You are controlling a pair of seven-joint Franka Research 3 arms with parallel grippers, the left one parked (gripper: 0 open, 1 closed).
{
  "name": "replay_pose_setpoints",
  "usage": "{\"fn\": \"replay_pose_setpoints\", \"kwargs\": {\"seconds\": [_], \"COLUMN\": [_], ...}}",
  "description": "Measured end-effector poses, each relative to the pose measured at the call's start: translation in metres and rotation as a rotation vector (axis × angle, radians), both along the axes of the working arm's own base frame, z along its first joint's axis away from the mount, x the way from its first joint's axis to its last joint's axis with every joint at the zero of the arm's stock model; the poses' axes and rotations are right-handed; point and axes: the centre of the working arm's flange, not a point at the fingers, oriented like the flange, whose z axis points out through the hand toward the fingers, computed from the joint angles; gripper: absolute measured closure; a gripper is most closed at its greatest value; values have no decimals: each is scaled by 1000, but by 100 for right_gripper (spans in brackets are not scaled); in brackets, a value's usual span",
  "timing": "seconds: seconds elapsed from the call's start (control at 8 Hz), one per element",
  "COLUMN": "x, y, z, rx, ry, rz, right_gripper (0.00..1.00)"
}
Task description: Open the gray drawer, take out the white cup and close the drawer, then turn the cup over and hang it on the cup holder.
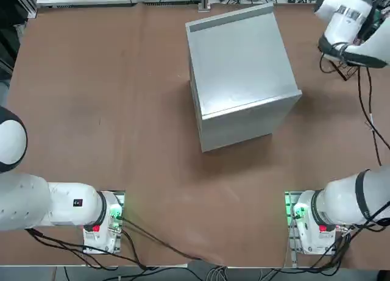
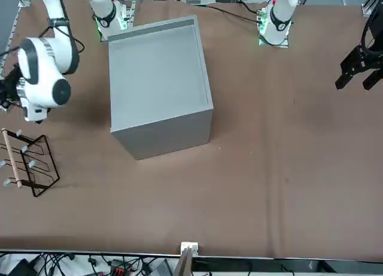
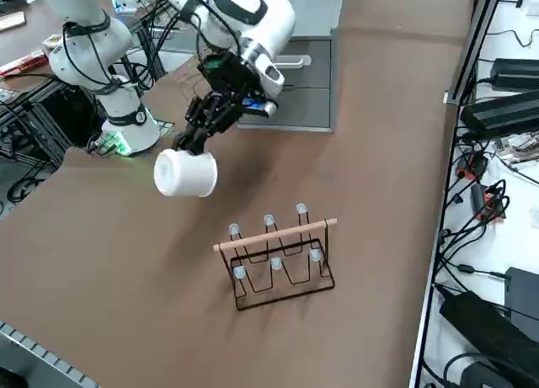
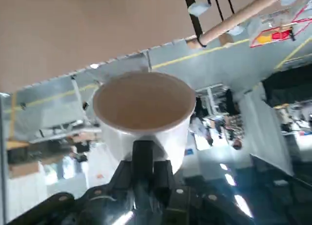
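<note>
Item: right gripper [image 3: 187, 142]. Raised clear of the table, fingers pinched on the handle side of the white cup [image 3: 185, 173]; in the wrist view the fingers [image 4: 142, 154] meet at the cup's near wall, with its open mouth facing toward the camera.

Item: white cup. Hangs from the claw in mid-air, lying roughly on its side, touching nothing else.

Step in hand, as judged: the turning-over and carry toward the rack. The cup is already out, and the gray drawer [image 3: 305, 72] looks closed.

Next move, as judged: finish tipping the cup mouth-down, line it over one peg, then lower until it seats before letting go.

Item: cup holder [image 3: 280, 253]. On the table near the claw, lower and off to its side away from the arm's base; dark wire frame with a wooden rail and pale-tipped pegs, all pegs bare.

Item: gray drawer cabinet. Behind the claw, well apart from the holder.

Item: brown table [image 3: 126, 279]. Bare between claw and holder.

Obstructions: none seen on the way; neighbouring pegs stand close together and could catch the cup's rim.
</note>
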Motion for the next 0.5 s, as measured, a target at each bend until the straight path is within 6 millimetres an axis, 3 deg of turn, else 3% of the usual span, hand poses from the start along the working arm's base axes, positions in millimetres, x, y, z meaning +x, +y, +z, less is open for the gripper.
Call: {"fn": "replay_pose_setpoints", "kwargs": {"seconds": [0.5], "x": [-2], "y": [0], "z": [-40], "rx": [-149], "ry": [110], "rz": [124], "right_gripper": [81]}}
